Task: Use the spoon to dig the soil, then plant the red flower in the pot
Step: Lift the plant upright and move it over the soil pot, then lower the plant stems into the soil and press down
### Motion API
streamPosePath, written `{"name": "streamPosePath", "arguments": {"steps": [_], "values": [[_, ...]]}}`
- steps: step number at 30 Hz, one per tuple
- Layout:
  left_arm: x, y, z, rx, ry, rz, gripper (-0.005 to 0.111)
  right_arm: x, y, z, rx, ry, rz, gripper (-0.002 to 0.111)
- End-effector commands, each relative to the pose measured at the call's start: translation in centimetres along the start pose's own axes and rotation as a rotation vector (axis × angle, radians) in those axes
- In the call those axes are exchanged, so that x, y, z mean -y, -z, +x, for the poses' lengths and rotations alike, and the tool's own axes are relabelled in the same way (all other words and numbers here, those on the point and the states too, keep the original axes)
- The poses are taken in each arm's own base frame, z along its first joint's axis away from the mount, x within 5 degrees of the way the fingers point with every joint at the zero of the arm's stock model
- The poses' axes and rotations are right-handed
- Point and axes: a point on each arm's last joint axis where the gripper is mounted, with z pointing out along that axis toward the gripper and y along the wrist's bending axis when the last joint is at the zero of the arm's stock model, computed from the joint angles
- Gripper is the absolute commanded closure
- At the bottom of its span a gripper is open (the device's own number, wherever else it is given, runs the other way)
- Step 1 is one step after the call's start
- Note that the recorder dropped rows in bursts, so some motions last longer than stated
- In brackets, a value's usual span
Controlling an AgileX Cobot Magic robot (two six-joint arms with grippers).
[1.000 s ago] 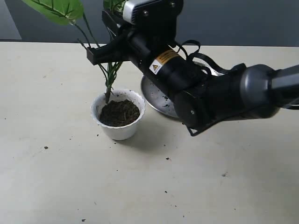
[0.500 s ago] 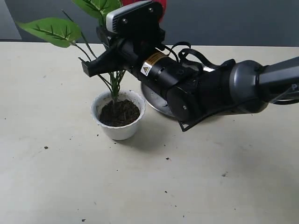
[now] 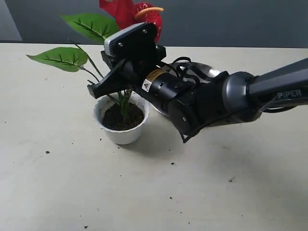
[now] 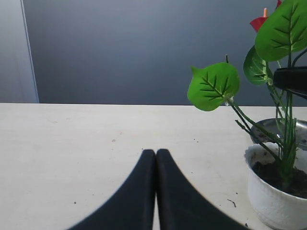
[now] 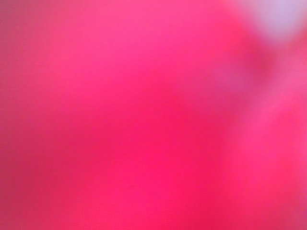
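Observation:
The white scalloped pot (image 3: 123,136) stands mid-table with dark soil (image 3: 110,118) inside. The red flower (image 3: 129,11) stands upright, its green stems reaching down into the soil. My right gripper (image 3: 97,88) is well above the pot's rim, shut on the stems. A red bloom (image 5: 153,115) fills the whole right wrist view and hides the jaws there. The left wrist view shows the pot (image 4: 268,203), soil (image 4: 266,171) and a green leaf (image 4: 214,86) off to one side. My left gripper (image 4: 156,154) is shut, empty, well above bare table. The spoon is out of view.
A round steel plate (image 3: 212,72) lies behind the pot, mostly covered by the right arm; its rim (image 4: 266,127) shows in the left wrist view. Stray soil specks (image 3: 47,152) dot the tabletop. A grey wall backs the table.
The right gripper has moved down with the flower. The stems have gone deeper into the soil, and the red blooms have come into the exterior view.

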Motion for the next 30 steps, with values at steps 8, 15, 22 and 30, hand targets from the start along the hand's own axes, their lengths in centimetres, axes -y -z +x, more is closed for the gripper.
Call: {"name": "streamPosePath", "arguments": {"steps": [8, 15, 22, 30], "values": [[0.0, 0.0, -0.1, 0.015, -0.003, 0.006, 0.106, -1.2, 2.0, 3.4, -0.136, -0.036, -0.032, 0.108], [0.0, 0.0, -0.1, 0.015, -0.003, 0.006, 0.106, -1.3, 2.6, 4.2, -0.158, -0.119, -0.034, 0.108], [0.0, 0.0, -0.1, 0.015, -0.003, 0.006, 0.106, -1.7, 2.7, 4.6, -0.213, -0.179, -0.060, 0.108], [0.0, 0.0, -0.1, 0.015, -0.003, 0.006, 0.106, -2.3, 2.8, 5.0, -0.254, -0.172, -0.069, 0.108]]}}
